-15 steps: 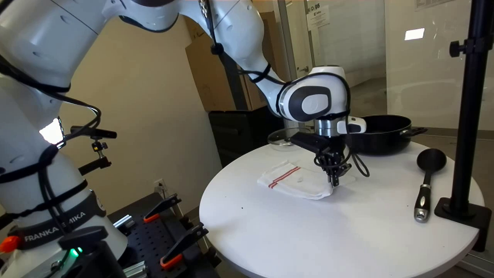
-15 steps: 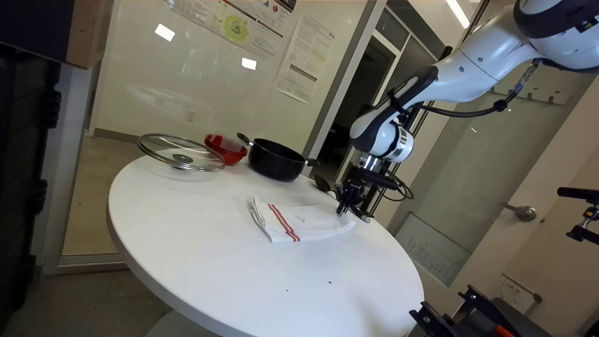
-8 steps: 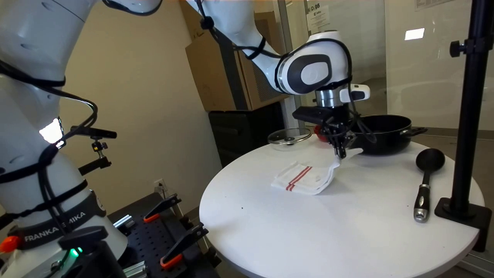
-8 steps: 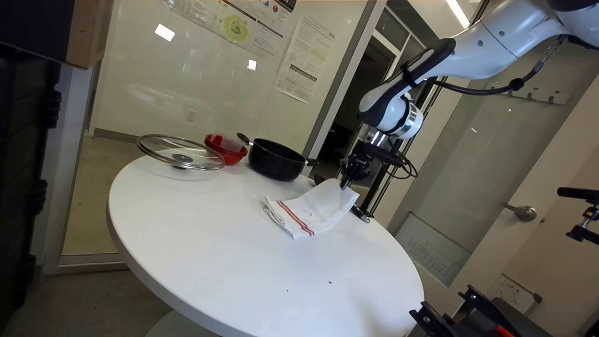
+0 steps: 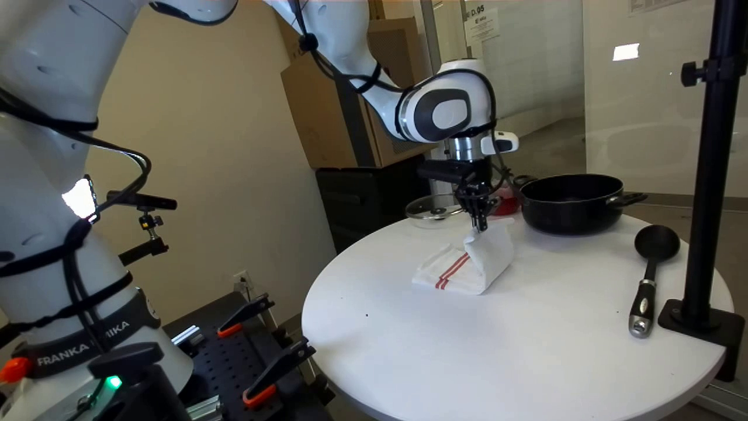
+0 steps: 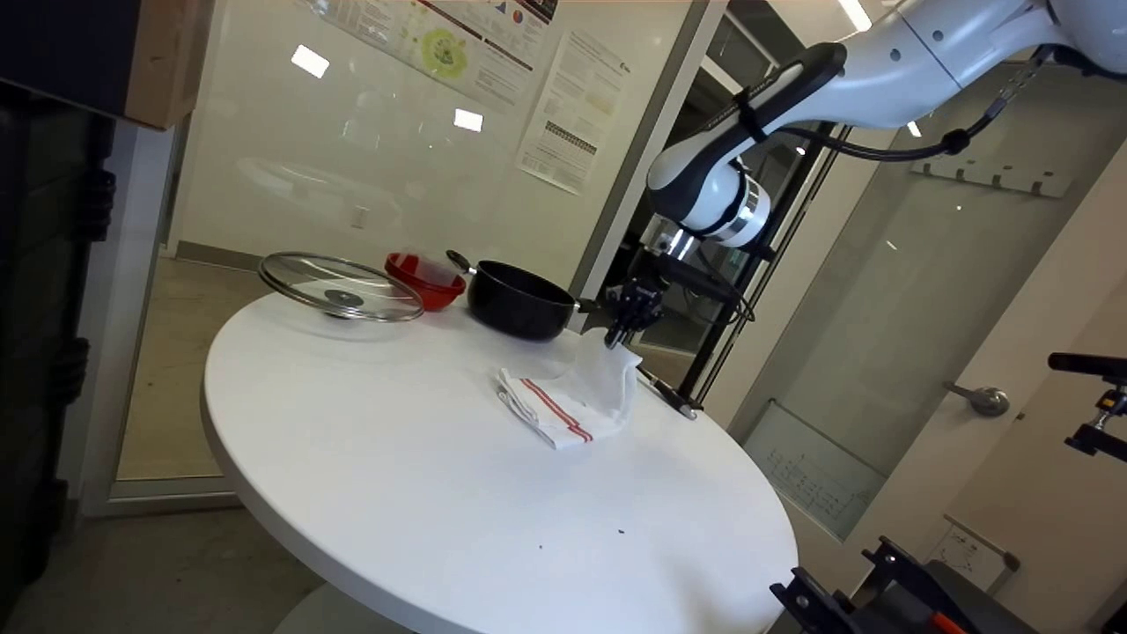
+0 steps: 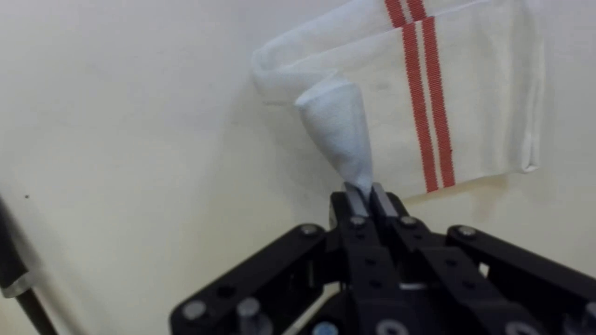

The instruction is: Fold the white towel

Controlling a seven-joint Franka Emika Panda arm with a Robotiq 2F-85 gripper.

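The white towel (image 5: 454, 275) lies folded in layers on the round white table, its two red stripes flat at one end. It also shows in an exterior view (image 6: 537, 412) and in the wrist view (image 7: 484, 102). My gripper (image 7: 365, 191) is shut on the towel's unstriped end and holds it lifted above the table. In both exterior views the gripper (image 5: 480, 227) (image 6: 615, 340) points down with the raised cloth hanging below and beside its fingertips. The raised part slopes up and bends back toward the striped part. The cloth between the fingers is mostly hidden.
A black pan (image 5: 572, 204) stands at the table's far side, near a red bowl (image 6: 427, 282) and a glass lid (image 6: 343, 291). A black ladle (image 5: 646, 292) lies by a black pole (image 5: 701, 175) at the table edge (image 5: 374, 403).
The gripper has lifted the towel's unstriped end off the table, then carried it toward the striped end. The striped part slid a little at first, then stayed nearly still.
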